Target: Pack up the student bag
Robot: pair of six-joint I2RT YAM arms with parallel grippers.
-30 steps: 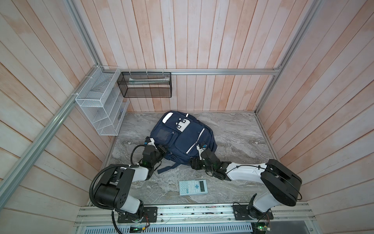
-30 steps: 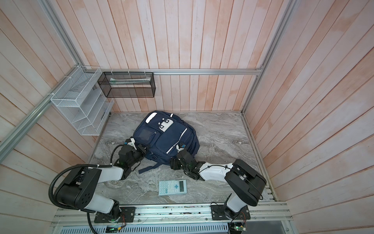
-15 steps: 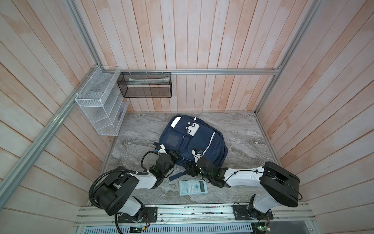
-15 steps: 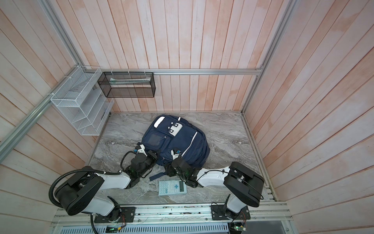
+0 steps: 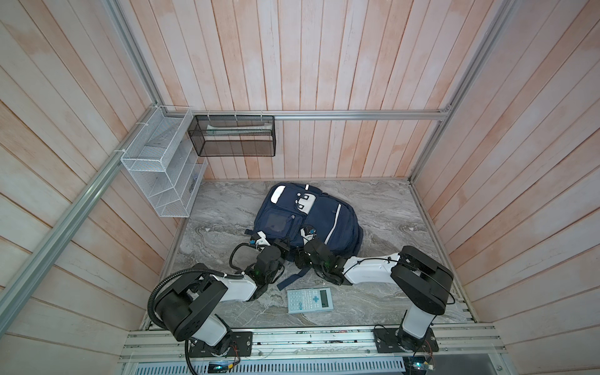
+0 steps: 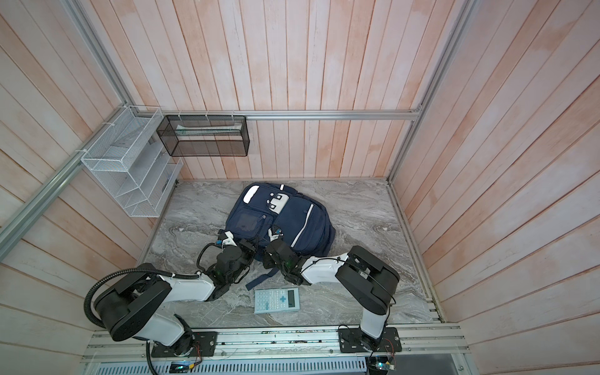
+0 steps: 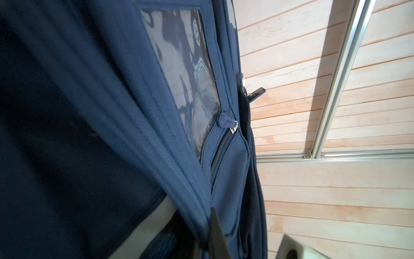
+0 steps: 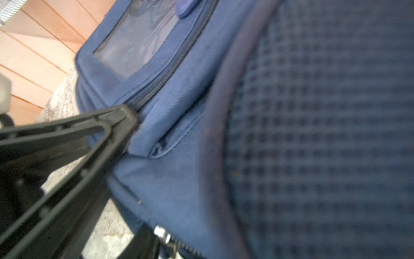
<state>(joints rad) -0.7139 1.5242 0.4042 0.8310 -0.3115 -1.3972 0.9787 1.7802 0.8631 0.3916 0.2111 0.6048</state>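
The student bag [image 5: 324, 224] [image 6: 292, 220] lies flat on the marble table, navy with white stripes and patches. My left gripper [image 5: 285, 247] [image 6: 251, 245] is at its near edge, shut on a fold of the bag's fabric [image 7: 197, 201] below the window pocket [image 7: 186, 67]. My right gripper [image 5: 300, 256] [image 6: 268, 255] sits right beside it at the same edge. In the right wrist view its jaws are almost out of frame next to a zipper slider [image 8: 162, 234]. A black ribbed finger [image 8: 100, 125] touches the end of the pocket zipper.
A light blue calculator [image 5: 310, 300] [image 6: 276, 300] lies near the front edge, just below both grippers. A loose bag strap [image 5: 292, 281] trails toward it. A white wire rack [image 5: 162, 175] and a black mesh basket [image 5: 233, 136] hang on the walls at the back left.
The bag has slid and turned to the right, dragged by my left gripper. My right gripper has moved left along the bag's near edge, close to the left one.
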